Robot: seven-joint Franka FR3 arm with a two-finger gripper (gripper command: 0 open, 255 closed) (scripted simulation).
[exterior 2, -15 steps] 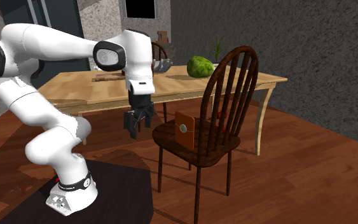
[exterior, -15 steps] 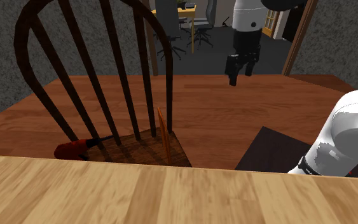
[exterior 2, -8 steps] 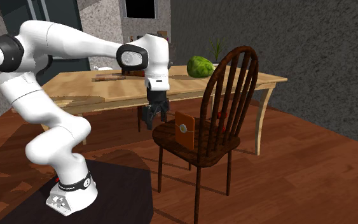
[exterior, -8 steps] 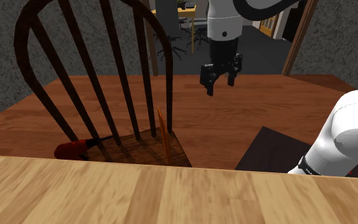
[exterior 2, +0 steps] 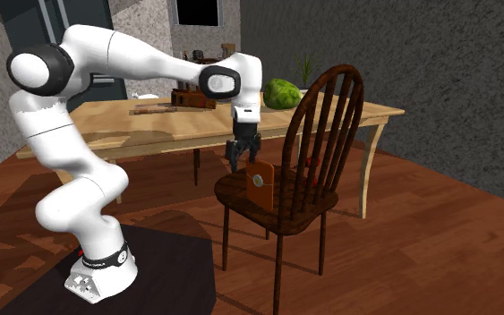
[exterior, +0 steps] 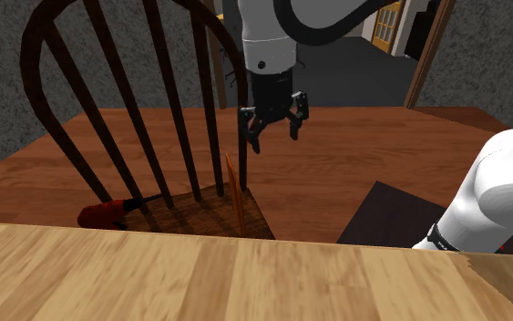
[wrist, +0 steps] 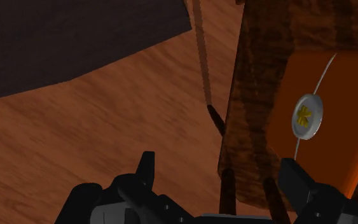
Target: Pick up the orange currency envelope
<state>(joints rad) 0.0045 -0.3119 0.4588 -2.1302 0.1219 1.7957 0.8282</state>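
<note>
Two black fingers [wrist: 298, 183] of my gripper [wrist: 220, 167] stand well apart and clasp nothing. Orange envelope [exterior 2: 259, 183]: upright on the dark wooden seat of the chair [exterior 2: 323, 107], its flat face turned towards my hand, with a white round clasp [wrist: 304, 116] and a thin string at its middle. Shoulder view: the envelope appears edge-on as a thin orange strip just beside the back spindles; a red-handled object [exterior: 102, 215] lies on the seat to that view's left. My hand hangs pointing down close to the chair's back, near the envelope but apart from it. Second exterior view: a light wooden table [exterior 2: 151, 125] bearing a green melon [exterior 2: 281, 93] stands behind the chair; my base sits on a dark box [exterior 2: 174, 264] on the wooden floor [exterior 2: 402, 259].
</note>
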